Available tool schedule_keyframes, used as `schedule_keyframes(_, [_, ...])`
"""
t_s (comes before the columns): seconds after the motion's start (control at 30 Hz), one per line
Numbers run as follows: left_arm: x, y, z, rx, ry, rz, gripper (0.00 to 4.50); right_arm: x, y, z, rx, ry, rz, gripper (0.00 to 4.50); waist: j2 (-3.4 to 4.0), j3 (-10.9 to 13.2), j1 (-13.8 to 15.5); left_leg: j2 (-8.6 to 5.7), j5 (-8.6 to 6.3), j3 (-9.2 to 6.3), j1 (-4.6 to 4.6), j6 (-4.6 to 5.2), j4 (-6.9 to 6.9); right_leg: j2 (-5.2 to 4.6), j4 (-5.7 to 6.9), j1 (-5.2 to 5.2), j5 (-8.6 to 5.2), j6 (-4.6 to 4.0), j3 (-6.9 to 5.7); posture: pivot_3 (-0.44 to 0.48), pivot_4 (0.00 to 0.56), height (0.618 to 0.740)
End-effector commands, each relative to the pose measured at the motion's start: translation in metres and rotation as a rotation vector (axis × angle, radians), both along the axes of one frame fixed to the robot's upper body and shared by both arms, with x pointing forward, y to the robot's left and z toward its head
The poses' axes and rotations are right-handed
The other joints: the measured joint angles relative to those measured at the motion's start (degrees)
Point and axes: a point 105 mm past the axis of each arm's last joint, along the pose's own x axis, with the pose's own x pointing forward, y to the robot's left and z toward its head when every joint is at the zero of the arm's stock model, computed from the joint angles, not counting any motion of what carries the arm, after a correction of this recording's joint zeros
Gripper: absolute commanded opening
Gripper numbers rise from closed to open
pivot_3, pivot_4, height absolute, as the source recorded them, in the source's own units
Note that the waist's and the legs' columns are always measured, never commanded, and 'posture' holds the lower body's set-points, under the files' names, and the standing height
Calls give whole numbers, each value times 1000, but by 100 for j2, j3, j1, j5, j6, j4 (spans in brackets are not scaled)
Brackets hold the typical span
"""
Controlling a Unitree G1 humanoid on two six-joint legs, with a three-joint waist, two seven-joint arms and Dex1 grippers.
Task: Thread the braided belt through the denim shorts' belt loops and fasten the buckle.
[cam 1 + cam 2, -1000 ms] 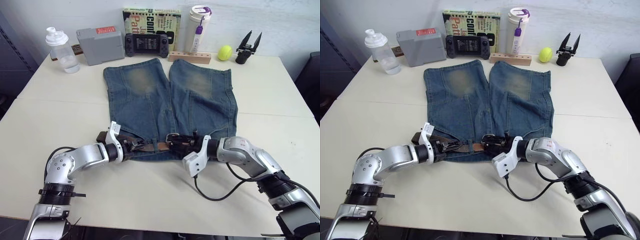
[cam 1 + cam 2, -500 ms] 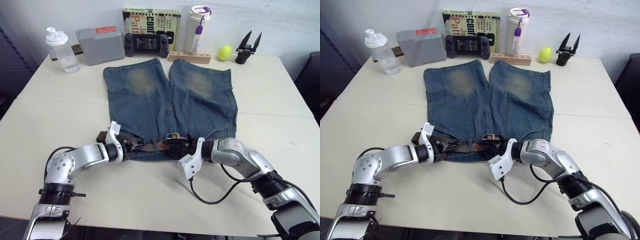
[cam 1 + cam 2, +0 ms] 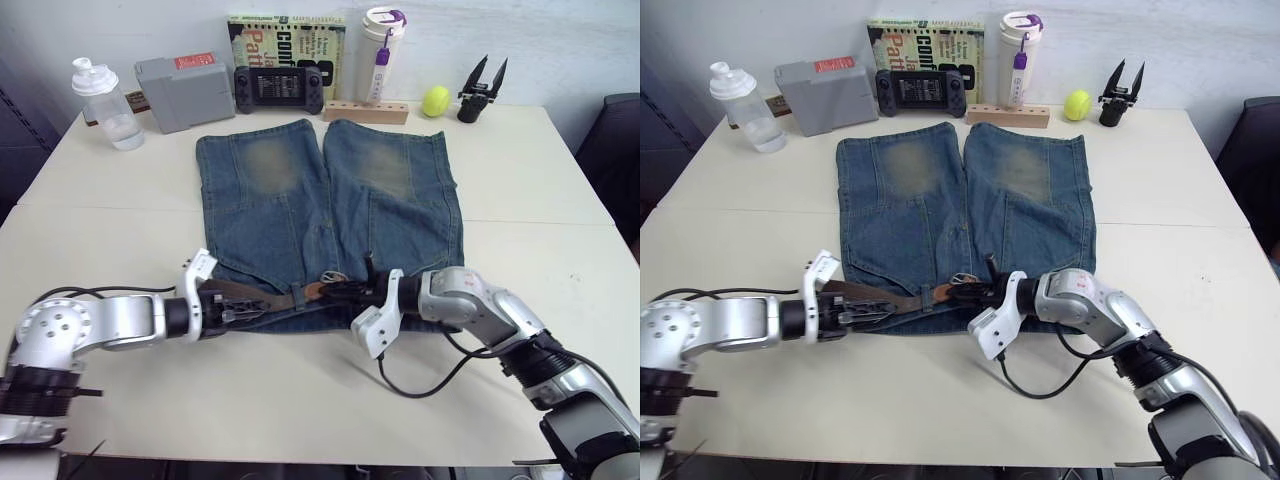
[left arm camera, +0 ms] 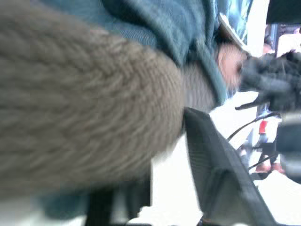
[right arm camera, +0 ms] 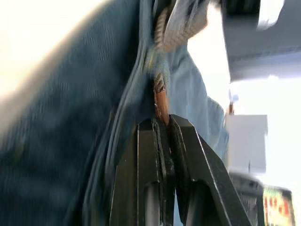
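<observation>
The braided belt is lying along the waistband of the denim shorts, at the shorts' edge nearest the robot, with its smooth tan tip showing near the middle beside the silver buckle. The shorts are lying flat on the pale surface, legs pointing away from the robot. The right claw is pinching the belt tip, its two black fingers pressed together on the tan leather against the denim. The left claw is lying at the belt's other end on the waistband, and whether it is gripping the braid cannot be told. Along the far edge a bottle, a grey box, a game console, a tumbler and a tennis ball are standing
</observation>
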Motion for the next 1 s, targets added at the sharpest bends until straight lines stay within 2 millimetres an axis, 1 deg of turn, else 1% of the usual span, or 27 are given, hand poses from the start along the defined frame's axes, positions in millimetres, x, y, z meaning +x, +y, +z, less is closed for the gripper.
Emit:
schedule_keyframes(0.03, [-11, 12, 12, 45, -61, -61, 2783, 6, -1, 26, 56, -47, -11, 0, 2, 1, -1, 0, -4, 0, 0, -7, 0, -1, 2, -1, -1, -1, 0, 0, 150, 697])
schedule_keyframes(0.07, [-12, 15, 14, 56, -71, -64, 3269, 7, -1, 28, 58, -48, -13, 0, 3, 2, -1, 0, -4, 0, 1, -11, -1, 0, 3, -3, -1, -2, 1, 0, 150, 697])
schedule_keyframes(0.1, [-12, 21, 12, 86, -73, -59, 3657, 8, -1, 28, 57, -46, -12, 0, 3, 2, -2, 0, -4, 1, -1, -12, -1, 0, 6, -5, -3, -5, 0, 0, 150, 697])
schedule_keyframes(0.17, [-20, 21, 17, 89, -92, -118, 4437, 9, -1, 28, 51, -40, -7, 0, 3, 2, -1, 0, -3, 1, 1, -19, -9, 0, 6, -7, -5, -9, 0, 0, 150, 697])
schedule_keyframes(0.23, [-33, 19, 31, 47, -131, -199, 4437, 10, -2, 30, 49, -39, -6, 0, 4, 2, -2, 0, 0, 4, 1, -24, -23, -1, 5, -13, -6, -12, 2, 0, 150, 697])
schedule_keyframes(0.33, [-50, 25, 54, 20, -245, -278, 4437, 9, -4, 43, 55, -54, 3, 0, 1, 4, -10, -1, 6, 12, -6, -30, -45, -1, 6, -35, -8, -14, 10, 0, 150, 697])
schedule_keyframes(0.37, [-53, 28, 61, 26, -299, -297, 4437, 7, -5, 49, 63, -56, 9, 0, 0, 5, -16, -2, 11, 19, -10, -30, -53, -1, 9, -46, -9, -17, 14, 0, 150, 697])
schedule_keyframes(0.43, [-55, 32, 67, 40, -376, -318, 4437, 5, -7, 57, 70, -57, 20, 0, 0, 6, -23, 0, 23, 31, -13, -36, -68, -1, 17, -66, -14, -26, 20, 0, 150, 697])
schedule_keyframes(0.5, [-48, 36, 79, 21, -505, -307, 4437, 1, -8, 65, 74, -54, 32, 0, 7, 10, -9, 5, 29, 35, -4, -42, -75, -2, 25, -67, -20, -38, 19, 0, 150, 697])
schedule_keyframes(0.57, [-48, 35, 91, -43, -569, -330, 4437, -2, -12, 75, 72, -47, 40, 0, 6, 10, 2, 13, 31, 34, -5, -51, -75, -1, 30, -71, -22, -42, 15, 0, 150, 697])
schedule_keyframes(0.63, [-48, 36, 94, -58, -592, -344, 4437, -3, -16, 81, 71, -28, 38, 0, 6, 12, 4, 16, 30, 34, -9, -51, -75, -2, 33, -77, -23, -43, 15, 0, 150, 697])
schedule_keyframes(0.7, [-36, 41, 99, -42, -629, -303, 4437, -2, -23, 89, 59, -31, 27, 0, 4, 13, 5, 15, 31, 37, -15, -48, -76, -4, 38, -85, -23, -44, 17, 0, 150, 697])
schedule_keyframes(0.77, [-25, 46, 104, -29, -665, -264, 4437, 0, -30, 95, 50, -38, 12, 0, 3, 14, 6, 15, 45, 37, -15, -24, -75, -4, 45, -87, -24, -45, 15, 0, 150, 697])
schedule_keyframes(0.83, [-11, 51, 104, 0, -686, -215, 4437, 0, -31, 98, 53, -39, 7, 0, 3, 14, 5, 14, 48, 41, -13, -20, -74, -7, 55, -89, -26, -49, 16, 0, 150, 697])
schedule_keyframes(0.87, [-7, 50, 104, 11, -694, -208, 4437, -3, -27, 96, 50, -34, 23, 0, 0, 15, 4, 14, 49, 45, -10, -18, -74, -7, 62, -90, -27, -50, 17, 0, 150, 697])
schedule_keyframes(0.93, [-2, 44, 103, 12, -703, -225, 4437, -13, -12, 89, 46, -18, 80, 0, -1, 15, -2, 18, 50, 45, -10, -17, -72, -6, 68, -91, -29, -53, 16, 0, 150, 697])
schedule_keyframes(1.0, [4, 40, 102, 9, -712, -232, 4437, -18, 1, 86, 48, -34, 121, 0, -6, 18, -47, 22, 50, 52, -11, -16, -74, -5, 75, -98, -31, -56, 20, 0, 150, 697])
